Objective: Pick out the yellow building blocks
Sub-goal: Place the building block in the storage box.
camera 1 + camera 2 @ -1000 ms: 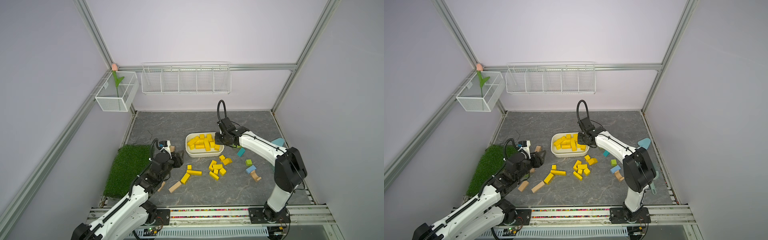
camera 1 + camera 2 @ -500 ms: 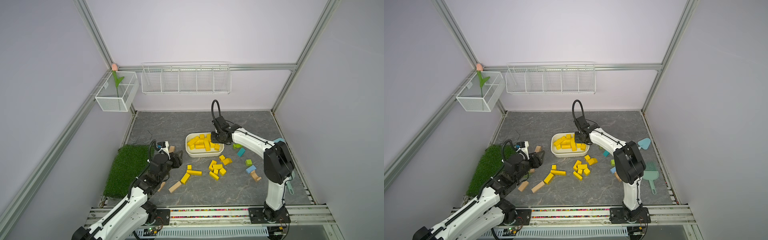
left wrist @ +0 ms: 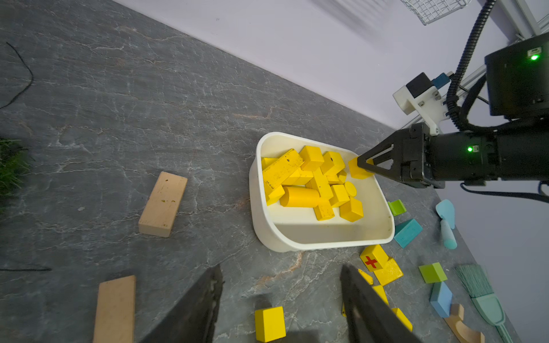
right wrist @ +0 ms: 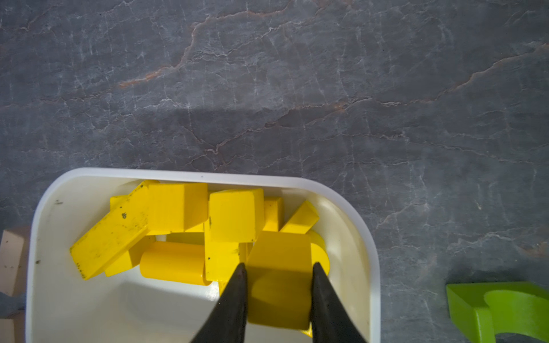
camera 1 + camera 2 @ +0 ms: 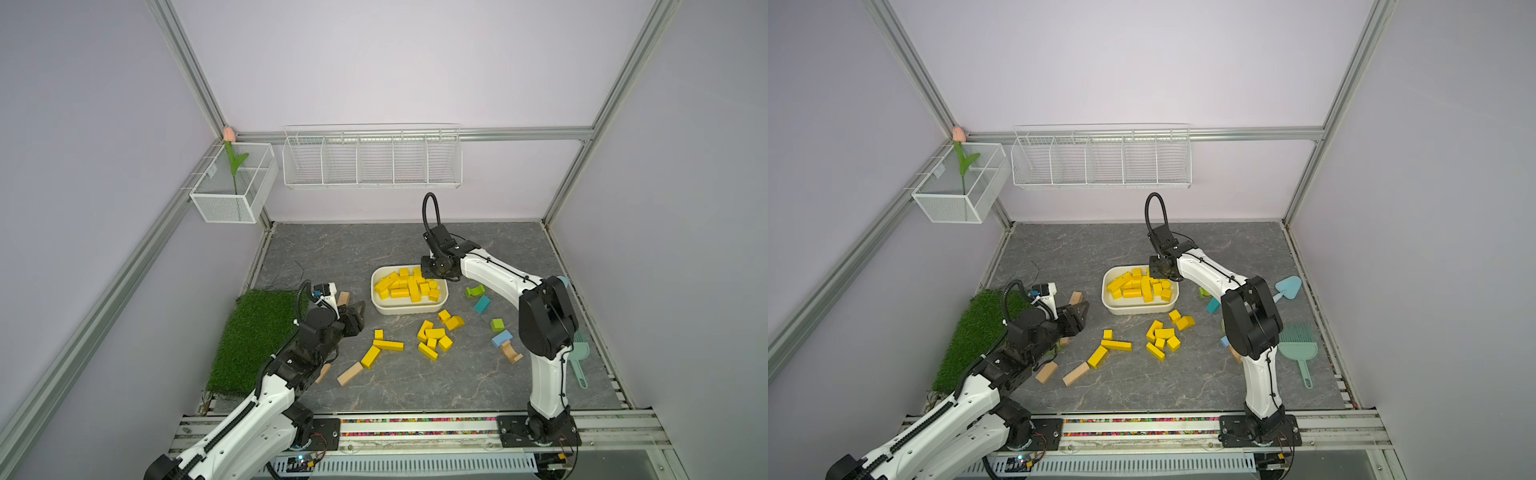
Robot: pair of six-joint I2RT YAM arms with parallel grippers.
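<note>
Many yellow blocks (image 5: 409, 286) sit in the white tub (image 5: 409, 308), more lie beside it, and we see the right gripper (image 4: 279, 264) pinching a yellow block (image 4: 279, 297) over the tub, the left gripper (image 3: 281, 268) wide and empty

Right gripper (image 4: 279, 265), block (image 4: 279, 297) between its fingertips (image 4: 234, 300), directly above tray (image 4: 202, 175); heap of building blocks (image 4: 175, 208) in tray, beneath and just beyond the fingertips. Ahead of left gripper (image 3: 281, 268): cube (image 3: 269, 323) on table (image 3: 118, 118), near; tray farther on.
</note>
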